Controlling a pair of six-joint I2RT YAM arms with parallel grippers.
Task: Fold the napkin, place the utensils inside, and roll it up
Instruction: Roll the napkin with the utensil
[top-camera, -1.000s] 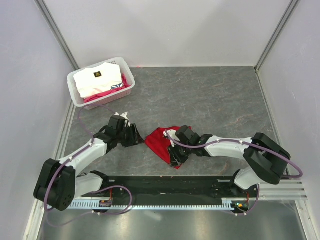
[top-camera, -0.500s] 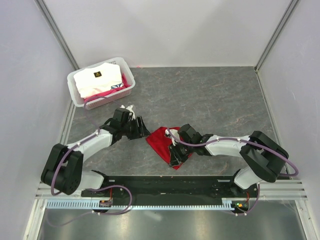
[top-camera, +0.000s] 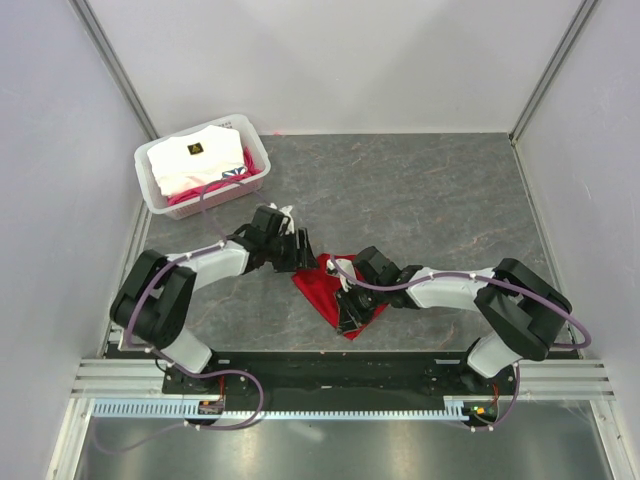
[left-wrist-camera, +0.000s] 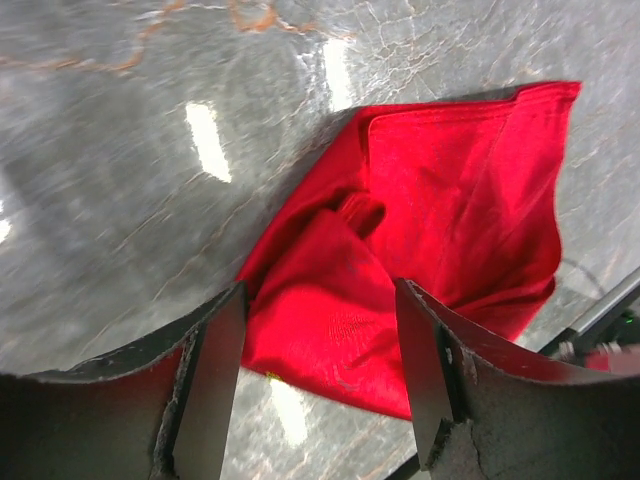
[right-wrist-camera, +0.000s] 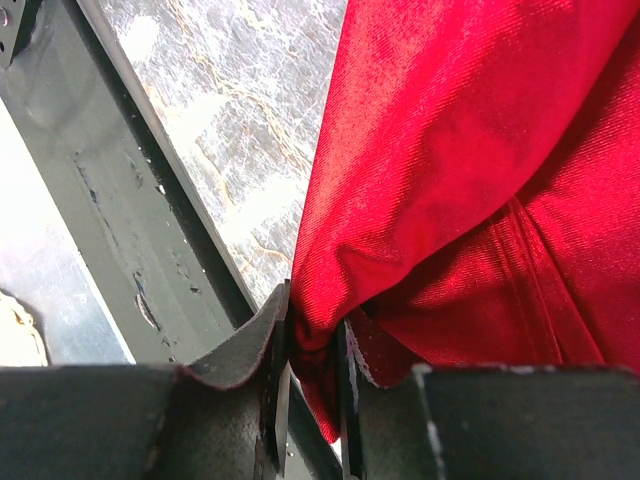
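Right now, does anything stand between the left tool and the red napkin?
Nothing visible does. The left tool stands open at the napkin's edge, with no object between them. The right tool pinches the napkin's near edge, off to one side.

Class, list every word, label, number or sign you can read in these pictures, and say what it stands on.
No text here is readable.
Small dark label on the white folded fabric in the basket: too small to read.
Red napkin: no writing visible.
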